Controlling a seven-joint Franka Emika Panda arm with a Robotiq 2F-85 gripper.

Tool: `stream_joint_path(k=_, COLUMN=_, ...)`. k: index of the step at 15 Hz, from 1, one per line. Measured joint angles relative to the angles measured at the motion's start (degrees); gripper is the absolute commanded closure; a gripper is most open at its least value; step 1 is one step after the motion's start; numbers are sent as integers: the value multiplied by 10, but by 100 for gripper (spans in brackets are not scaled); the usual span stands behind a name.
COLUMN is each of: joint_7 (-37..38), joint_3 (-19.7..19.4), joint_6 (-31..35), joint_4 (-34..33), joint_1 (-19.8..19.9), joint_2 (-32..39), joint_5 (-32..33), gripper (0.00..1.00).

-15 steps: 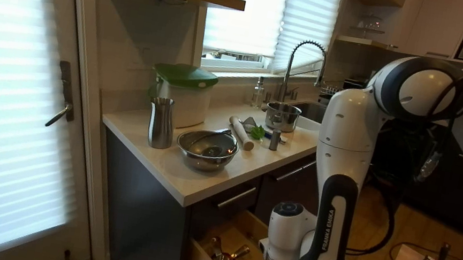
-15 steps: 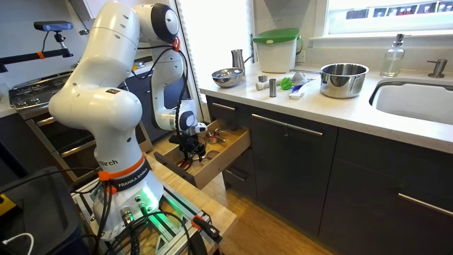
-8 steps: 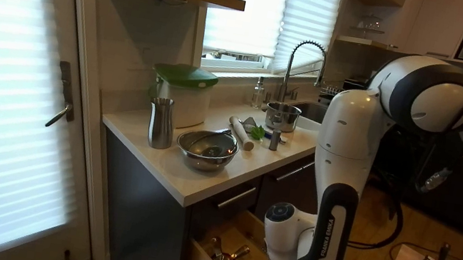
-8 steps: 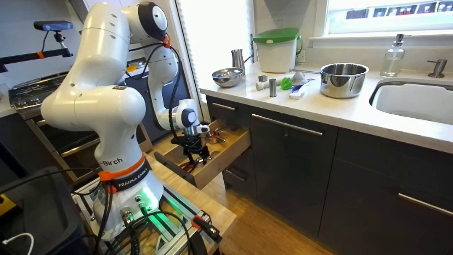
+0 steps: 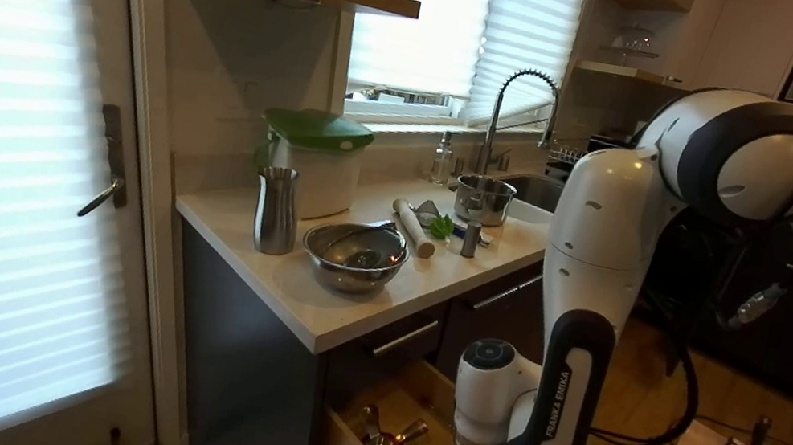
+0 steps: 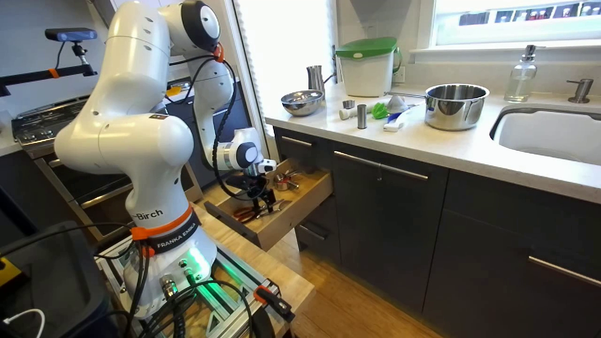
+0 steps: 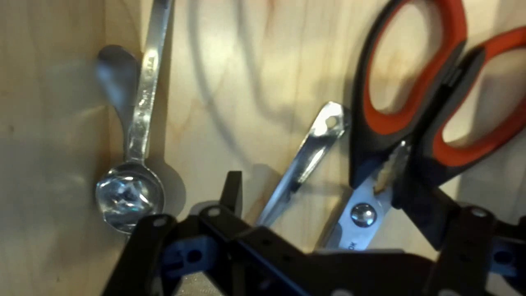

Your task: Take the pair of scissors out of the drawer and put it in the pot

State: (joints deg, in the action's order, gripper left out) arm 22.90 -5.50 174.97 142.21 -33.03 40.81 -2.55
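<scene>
The hand (image 7: 328,199) is down in the drawer (image 6: 296,212), its jaws spread wide. In the wrist view the scissors (image 7: 382,142) lie on the drawer's wood floor, red-and-black handles (image 7: 388,124) at upper right, the pivot (image 7: 363,215) between the two fingers (image 7: 233,191). The finger on the frame's right overlaps the handles' lower end, though whether it touches them is hard to tell. The pot (image 6: 454,110) stands on the tabletop (image 6: 413,140), upper right in an exterior view.
</scene>
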Motion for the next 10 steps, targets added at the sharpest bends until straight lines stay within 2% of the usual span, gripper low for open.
stream_joint_path(k=5, joint_7=23, joint_3=49, joint_6=23, joint_4=17, joint_1=32, joint_2=-11, joint_5=-70, gripper=1)
stream_joint_path(k=8, joint_7=41, joint_3=57, joint_6=86, joint_4=49, joint_1=35, joint_2=-23, joint_5=-105, gripper=4)
stream_joint_path(k=9, joint_7=43, joint_3=57, joint_6=103, joint_4=57, joint_1=35, joint_2=-24, joint_5=-117, gripper=9)
stream_joint_path(k=10, joint_7=43, joint_3=57, joint_6=117, joint_4=62, joint_1=35, joint_2=-24, joint_5=-128, gripper=10)
